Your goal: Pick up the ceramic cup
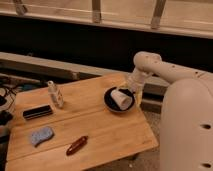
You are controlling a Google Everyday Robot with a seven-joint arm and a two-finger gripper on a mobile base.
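The white ceramic cup point(120, 98) lies tilted over the dark round dish point(110, 104) near the right edge of the wooden table point(100, 125). My gripper point(129, 91) comes down from the white arm at the upper right and sits open just beyond the cup's upper right side. The end of the gripper is partly hidden by the cup and the wrist. The cup rests in the dish.
A slim white bottle point(55, 94) stands at the table's left. A flat black box point(38, 111), a blue sponge point(41, 135) and a reddish-brown oblong object point(77, 145) lie towards the front left. The robot's white body point(187, 130) fills the right.
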